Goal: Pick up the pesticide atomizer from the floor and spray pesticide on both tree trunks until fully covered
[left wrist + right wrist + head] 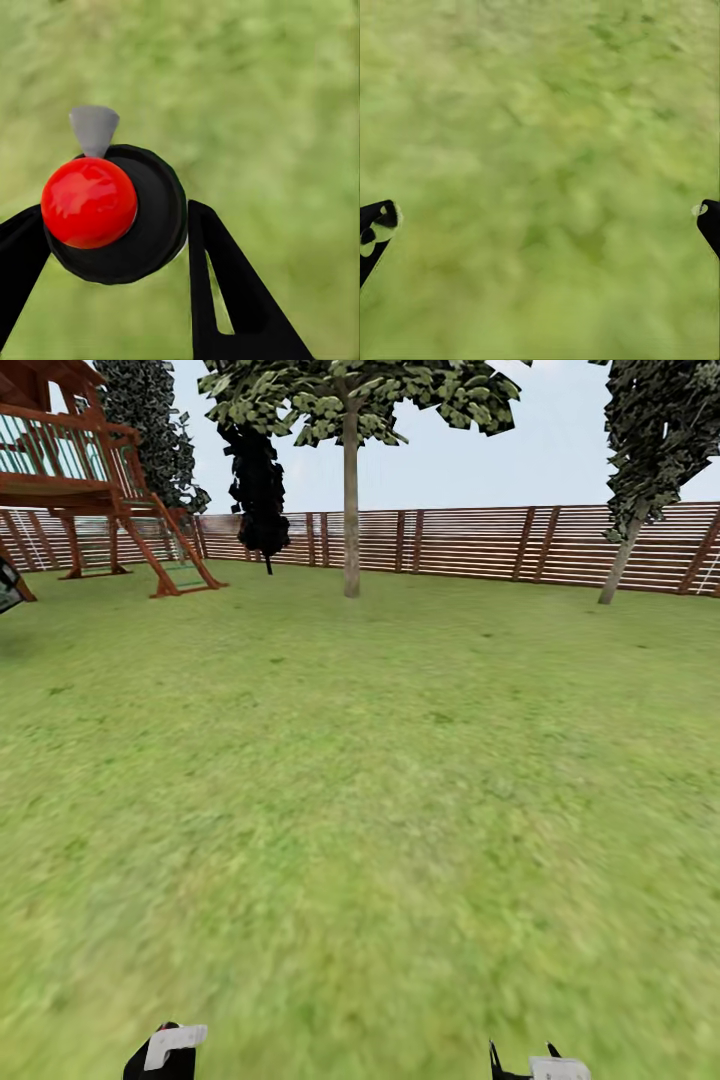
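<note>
Left gripper (116, 214) is clamped on the pesticide atomizer (154, 217), a dark round-bodied bottle seen end-on: glossy red knob (88, 201) on top, pale grey cone nozzle (94, 129) pointing away, one black finger pressed against each side of the body. Right gripper (544, 214) hangs with its fingers spread wide, nothing between them, over blurred green lawn (400, 780). In the head view both gripper tips poke in at the lawn's near edge. Two pale-trunked trees stand by the brown slatted wooden fence (470, 540) at the lawn's far edge: a straight one (351, 510) near the middle and a leaning one (625, 555) toward the far right corner, both well away. A red-brown wooden play tower (90, 470) stands in the far left corner. The bottle is probably light, rigid and smooth, so it could twist in the grip. Best hold is across the body, keeping the nozzle clear and aimed at the trunk. No spray visible yet.
</note>
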Robot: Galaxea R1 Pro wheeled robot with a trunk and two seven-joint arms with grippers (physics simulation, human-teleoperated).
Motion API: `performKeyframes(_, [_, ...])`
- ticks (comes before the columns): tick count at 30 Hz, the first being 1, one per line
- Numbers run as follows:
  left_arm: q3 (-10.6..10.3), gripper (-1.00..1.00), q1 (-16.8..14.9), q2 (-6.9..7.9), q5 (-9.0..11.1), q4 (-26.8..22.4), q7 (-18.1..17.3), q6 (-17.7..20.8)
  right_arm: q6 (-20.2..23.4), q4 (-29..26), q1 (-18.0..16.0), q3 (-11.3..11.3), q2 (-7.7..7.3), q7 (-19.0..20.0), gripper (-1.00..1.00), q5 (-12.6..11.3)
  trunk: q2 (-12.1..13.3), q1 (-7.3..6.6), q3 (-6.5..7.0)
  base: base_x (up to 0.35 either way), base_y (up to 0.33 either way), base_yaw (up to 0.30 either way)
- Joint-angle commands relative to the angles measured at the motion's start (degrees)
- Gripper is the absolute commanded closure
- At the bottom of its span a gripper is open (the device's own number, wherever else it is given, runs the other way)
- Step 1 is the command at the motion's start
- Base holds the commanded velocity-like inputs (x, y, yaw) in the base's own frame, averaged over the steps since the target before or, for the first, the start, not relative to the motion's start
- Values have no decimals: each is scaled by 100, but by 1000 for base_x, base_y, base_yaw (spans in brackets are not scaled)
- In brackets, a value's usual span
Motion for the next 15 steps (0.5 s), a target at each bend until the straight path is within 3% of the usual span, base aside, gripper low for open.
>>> performKeyframes(1, [1, 100, 0, 1, -1, 0, 0, 0, 0, 0, 0, 0, 0, 0, -100, 0, 0, 0, 0, 340, 0, 0])
performKeyframes(15, [3, 100, 0, 3, -1, 0, 0, 0, 0, 0, 0, 0, 0, 0, -100, 0, 0, 0, 0, 340, 0, 0])
